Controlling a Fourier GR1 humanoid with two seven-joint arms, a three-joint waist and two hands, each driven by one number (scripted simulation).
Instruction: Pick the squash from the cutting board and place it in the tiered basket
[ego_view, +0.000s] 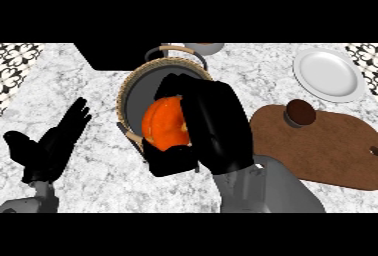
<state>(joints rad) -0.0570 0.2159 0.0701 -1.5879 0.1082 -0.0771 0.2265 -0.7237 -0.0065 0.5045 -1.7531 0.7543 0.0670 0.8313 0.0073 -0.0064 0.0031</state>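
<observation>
Squash (164, 122), orange and rounded, sits in the curled fingers and thumb of the right hand (210, 125), which wraps it from the right and from below and hides part of it. Hand and squash are over the basket (133, 82), a round woven thing with a grey inside and a metal handle arching over its far side; whether the squash touches the basket's floor cannot be told. To the right of the basket lies the brown cutting board (325, 150) on the marbled table (96, 165), with a small dark round object (300, 113) standing on its far-left corner, well apart from the squash. Beyond the board, to the far right of the basket, rests a white plate (328, 74). Left of the basket, the left hand (52, 145) shows near the lower left with its fingers straight and spread, holding nothing, apart from the basket's rim. Behind the basket, at the far edge, a black block (111, 55) and part of a grey bowl (203, 47) show.
</observation>
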